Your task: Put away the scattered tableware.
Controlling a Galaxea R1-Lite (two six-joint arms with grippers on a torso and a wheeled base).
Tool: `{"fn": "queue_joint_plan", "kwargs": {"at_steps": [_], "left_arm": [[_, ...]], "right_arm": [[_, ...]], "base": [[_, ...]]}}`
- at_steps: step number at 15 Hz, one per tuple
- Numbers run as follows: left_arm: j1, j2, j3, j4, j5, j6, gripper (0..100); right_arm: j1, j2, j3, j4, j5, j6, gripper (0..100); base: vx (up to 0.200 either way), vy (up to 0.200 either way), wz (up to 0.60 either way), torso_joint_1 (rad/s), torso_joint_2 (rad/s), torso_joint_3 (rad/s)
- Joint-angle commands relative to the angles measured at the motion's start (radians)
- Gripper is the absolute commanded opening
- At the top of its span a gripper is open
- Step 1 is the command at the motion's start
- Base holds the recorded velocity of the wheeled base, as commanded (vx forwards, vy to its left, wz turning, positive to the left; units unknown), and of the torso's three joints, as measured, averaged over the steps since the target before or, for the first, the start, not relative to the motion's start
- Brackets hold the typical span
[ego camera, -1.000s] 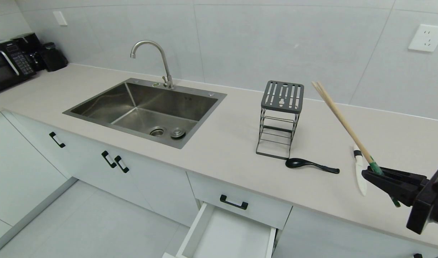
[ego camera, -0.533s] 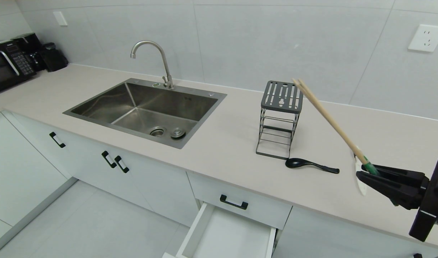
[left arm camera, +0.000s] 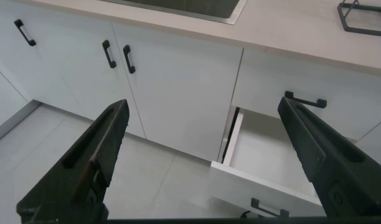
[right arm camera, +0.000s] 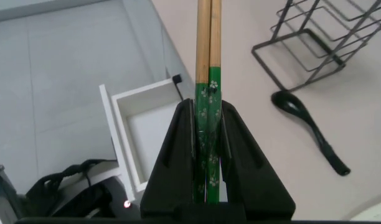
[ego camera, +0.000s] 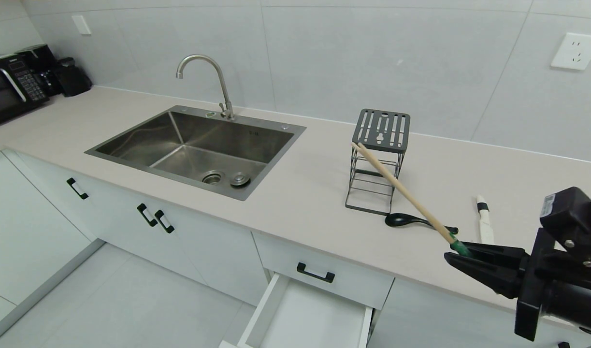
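The right gripper (ego camera: 454,255), low on the right of the head view, is clamped on the green ends of a pair of chopsticks (ego camera: 401,191). They slant up and left, their tips crossing in front of the wire rack (ego camera: 380,159) at centre right. So one item is in hand but not yet stowed. On the counter (ego camera: 300,193), the black spoon (ego camera: 411,221) lies just beside the rack's foot, and a white utensil (ego camera: 483,224) sits a little to its right. Neither has been put away. The drawer (ego camera: 305,314) at bottom centre stands open, and I see nothing in it. The left gripper (left arm camera: 202,106) hangs spread wide and empty before the cabinet fronts. My read: early days, with most of the job ahead.
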Motion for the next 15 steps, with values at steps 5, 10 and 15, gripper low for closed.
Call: {"fn": "queue_joint_plan", "kwargs": {"at_steps": [5,10,15], "left_arm": [[0.000,0.001,0.000,0.000,0.000,0.000,100],[0.000,0.001,0.000,-0.002,0.000,0.000,100],[0.000,0.001,0.000,0.000,0.000,0.000,100]], "right_arm": [[0.088,0.176,-0.003,0.002,-0.008,0.000,0],[0.145,0.363,-0.087,-0.033,-0.008,0.040,0],[0.180,0.403,-0.129,-0.030,0.000,0.058,0]], "base": [[0.000,0.000,0.00,0.000,0.00,0.000],[0.000,0.000,0.00,0.000,0.00,0.000],[0.000,0.000,0.00,0.000,0.00,0.000]]}}
